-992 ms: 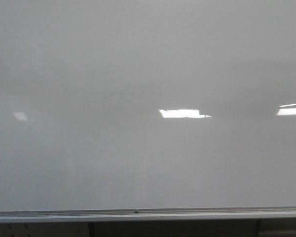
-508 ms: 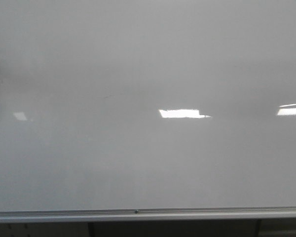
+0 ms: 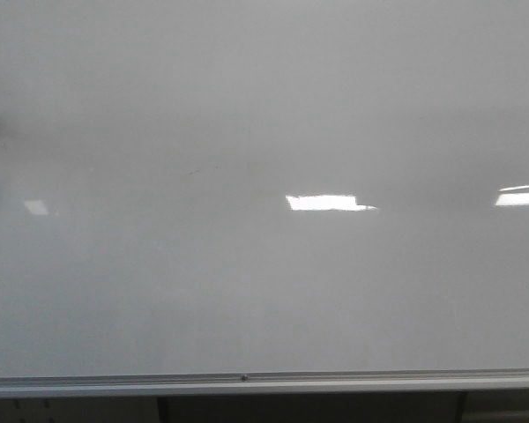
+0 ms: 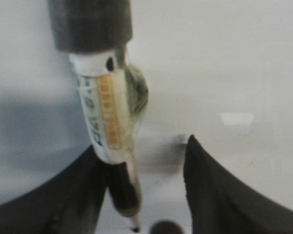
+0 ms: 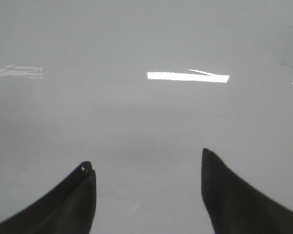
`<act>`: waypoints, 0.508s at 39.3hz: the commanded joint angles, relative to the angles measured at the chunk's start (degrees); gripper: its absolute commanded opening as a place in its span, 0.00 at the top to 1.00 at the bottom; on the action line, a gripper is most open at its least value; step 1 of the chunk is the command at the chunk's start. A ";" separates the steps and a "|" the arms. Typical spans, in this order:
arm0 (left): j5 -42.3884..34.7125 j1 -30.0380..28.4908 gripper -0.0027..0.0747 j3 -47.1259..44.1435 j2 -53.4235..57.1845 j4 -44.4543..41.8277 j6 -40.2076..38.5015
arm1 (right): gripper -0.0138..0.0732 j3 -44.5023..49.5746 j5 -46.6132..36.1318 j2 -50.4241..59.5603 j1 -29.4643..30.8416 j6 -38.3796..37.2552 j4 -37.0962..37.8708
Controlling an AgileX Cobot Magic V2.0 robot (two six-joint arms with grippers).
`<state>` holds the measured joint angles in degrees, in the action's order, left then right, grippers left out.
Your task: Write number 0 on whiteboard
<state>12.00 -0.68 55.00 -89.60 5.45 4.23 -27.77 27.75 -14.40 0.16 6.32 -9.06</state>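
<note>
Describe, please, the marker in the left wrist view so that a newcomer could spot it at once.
Find the pale whiteboard filling the background, then the left gripper with its two dark fingers. The marker stands against one finger: a white barrel with an orange label, a grey cap end and a black tip.

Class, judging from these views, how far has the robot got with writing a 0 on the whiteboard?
Nothing written: the whiteboard shows only reflections and faint specks. In hand: a marker is at the left tool; the grip is unclear. The right tool is open, empty. The whole 0 is left.
</note>
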 commanded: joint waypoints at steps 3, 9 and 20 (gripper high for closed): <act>-5.69 0.26 0.78 1.76 1.98 0.51 -0.37 | 0.28 -1.95 -4.28 -0.98 -0.07 0.05 0.03; -6.43 0.14 0.96 1.76 1.98 0.22 -0.37 | 0.28 -1.95 -3.88 -0.98 -0.07 0.05 0.03; 0.47 1.24 0.99 1.76 4.75 -0.55 -0.10 | 0.28 -1.95 -3.17 -0.98 -0.07 0.08 0.03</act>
<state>12.40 -0.43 55.00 -88.92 4.98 4.23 -27.77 28.29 -14.40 0.16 6.32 -9.06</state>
